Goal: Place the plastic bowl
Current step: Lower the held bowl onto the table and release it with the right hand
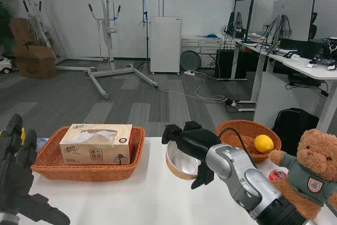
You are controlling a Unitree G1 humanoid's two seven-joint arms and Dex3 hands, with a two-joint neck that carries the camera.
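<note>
My right hand (190, 146) grips the plastic bowl (181, 165) over the far middle of the white table (142, 193). The bowl is shiny and pale with a tan rim, tilted on its side with its mouth facing me. It hangs just left of a round wicker basket (237, 130) holding a yellow lemon (264, 143). My left hand (16, 177) is raised at the near left with fingers apart and nothing in it.
A rectangular wicker basket (47, 168) with a tissue box (96, 144) stands at the far left. A brown teddy bear (310, 172) sits at the right beside a small red thing (276, 175). Beyond the table are desks and metal stands.
</note>
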